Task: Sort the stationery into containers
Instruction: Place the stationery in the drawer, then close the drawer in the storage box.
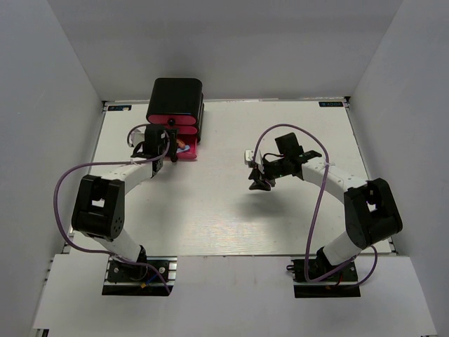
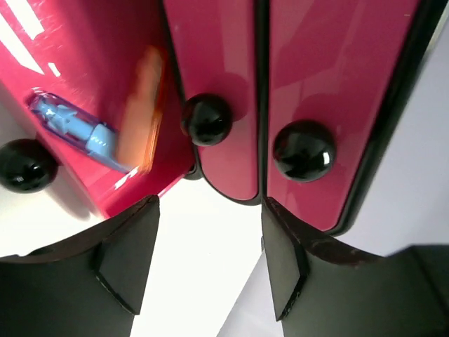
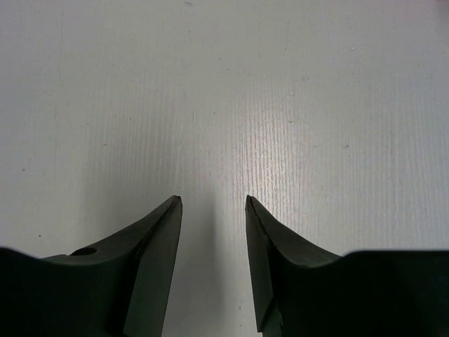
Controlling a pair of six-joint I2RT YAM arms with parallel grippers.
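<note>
The glossy black cabinet [image 1: 175, 95] stands at the back left with three pink drawers. The lowest drawer [image 1: 186, 153] is pulled out. In the left wrist view a blue piece [image 2: 70, 126] and a blurred orange piece [image 2: 142, 109] lie in this open drawer [image 2: 84, 63]. The other two drawers [image 2: 224, 84] are shut, with black knobs [image 2: 304, 149]. My left gripper [image 1: 158, 153] is open and empty just in front of the drawers [image 2: 210, 210]. My right gripper [image 1: 261, 184] is open and empty over bare table [image 3: 214, 200]. Other pieces are out of view.
The white table [image 1: 210, 210] is walled by grey panels at left, right and back. A small white object [image 1: 248, 155] shows just left of the right wrist; I cannot tell whether it lies on the table. Purple cables loop beside both arms.
</note>
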